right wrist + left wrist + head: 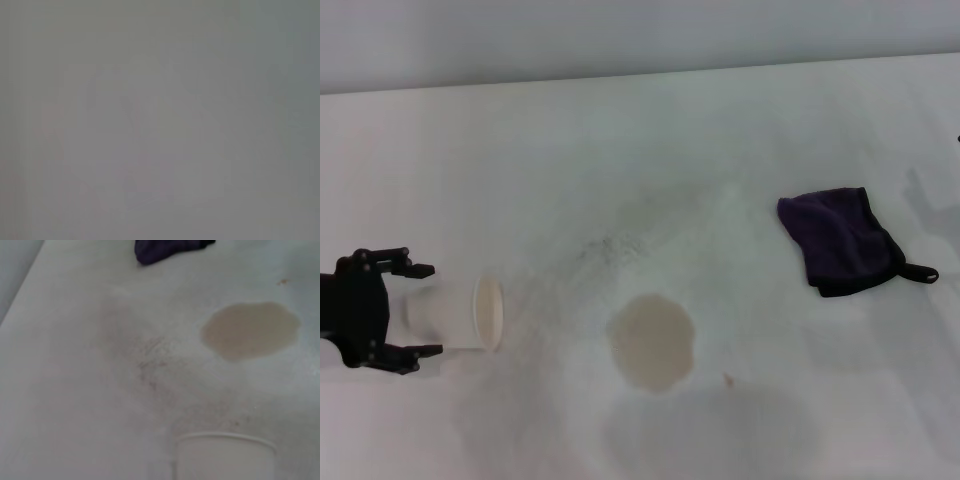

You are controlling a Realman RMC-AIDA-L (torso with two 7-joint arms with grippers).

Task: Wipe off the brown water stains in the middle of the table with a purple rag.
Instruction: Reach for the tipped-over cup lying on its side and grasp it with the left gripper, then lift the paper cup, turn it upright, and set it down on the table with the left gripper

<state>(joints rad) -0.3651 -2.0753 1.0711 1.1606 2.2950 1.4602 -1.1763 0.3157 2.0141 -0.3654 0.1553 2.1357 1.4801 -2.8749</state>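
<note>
While the left hand (420, 310) lay low at the left edge of the head view, its black fingers (415, 269) were spread either side of a white cup (455, 315) lying on its side, mouth toward the middle of the surface (620, 130). Fingers sat beside the cup w/ gaps showing, so the hand looked released, not clenched. Right hand wasn't visible in any view; can't tell its state.

Brown stain (651, 341) sat approx. mid-surface, near the front, a roundish tan blotch just right of the cup's mouth but apart from it. Purple rag (838, 240) lay crumpled well to the right of the stain and farther back, its black loop sticking out on the right side.

Left wrist view showed what the head view didn't: cup rim close up, stain (250, 330) beyond it, grey speckled smudges (150, 360) between, plus a corner of the rag (165, 250) at the frame edge. No fingers there. Right wrist view gave only a flat grey blur, nothing readable.
</note>
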